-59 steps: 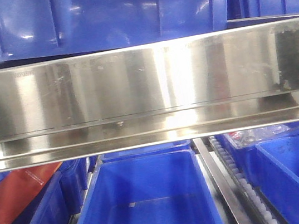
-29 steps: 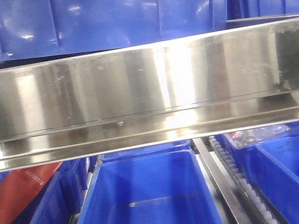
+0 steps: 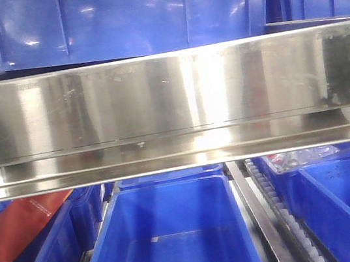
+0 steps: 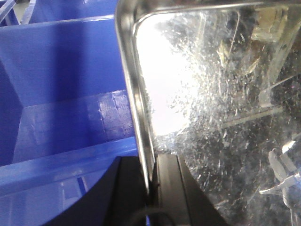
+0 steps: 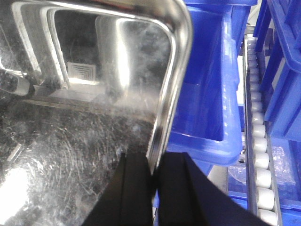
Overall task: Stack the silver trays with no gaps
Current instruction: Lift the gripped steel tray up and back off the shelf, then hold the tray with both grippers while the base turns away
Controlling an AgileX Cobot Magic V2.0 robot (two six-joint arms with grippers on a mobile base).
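The left tool (image 4: pixel 151 188) and right tool (image 5: pixel 154 186) each pinch tight a thin rim of the scratched, mirror-bright silver tray (image 4: pixel 211 103), which stretches ahead of them.

The steel tray (image 4: pixel 211 117) is shiny and scratched, the blue plastic bins (image 3: pixel 168 217) glossy.

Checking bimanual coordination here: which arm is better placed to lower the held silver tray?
Neither, as far as I can judge: the left gripper and the right gripper each pinch a rim of the silver tray, so lowering it likely needs both together.
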